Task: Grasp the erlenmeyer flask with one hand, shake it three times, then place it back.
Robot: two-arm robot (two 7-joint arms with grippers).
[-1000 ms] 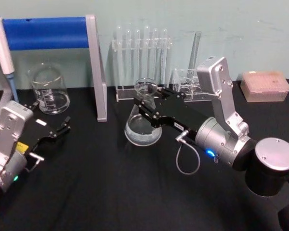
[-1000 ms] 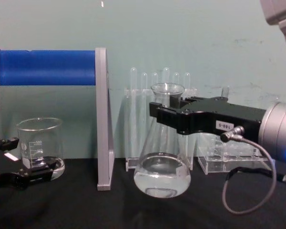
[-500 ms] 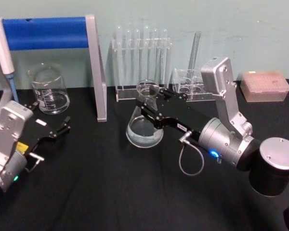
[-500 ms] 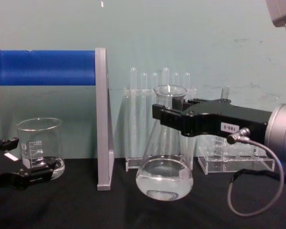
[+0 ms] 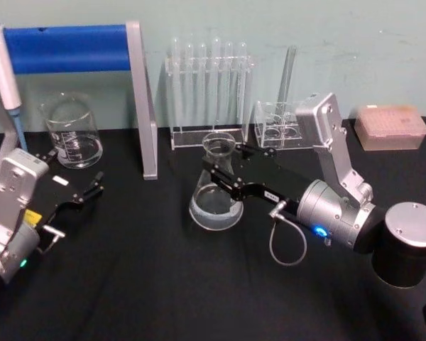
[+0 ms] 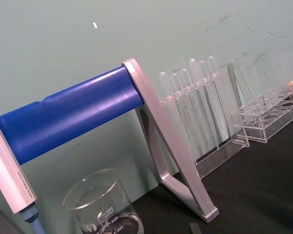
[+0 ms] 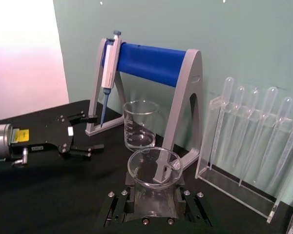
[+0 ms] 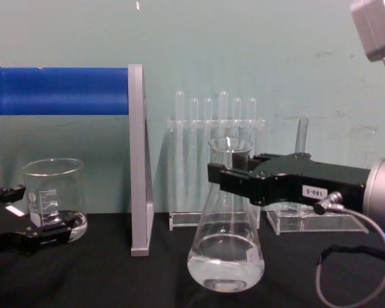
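Lower and nearer to me now sits the flask (image 5: 216,202), dropped from where it hung a moment back, its rim level with the tube rack's crossbar then and a little under it now in the chest view. My right gripper (image 5: 214,168) has its fingers closed on the neck just under the flared rim, so the flare would stop the glass from slipping down through my grip. I keep the flask upright, and the water lies flat in the wide base. The base is right at the table (image 5: 163,284), in front of the rack (image 5: 207,131); whether it touches the cloth or hangs just above it, I cannot tell. I judge this to be either a low point of a shake or the set-down.

My left gripper (image 5: 77,170) is parked well off to the left near the beaker (image 5: 72,135), fingers spread and holding nothing, which leaves the middle free for the swing.

By count: one flask, one beaker, six tubes (image 5: 215,78) in the rack as far as I can make out, one pipette (image 5: 3,67) hung on one blue stand (image 5: 71,48), one smaller rack (image 5: 275,131) with a single tube, and one pink box (image 5: 390,126).
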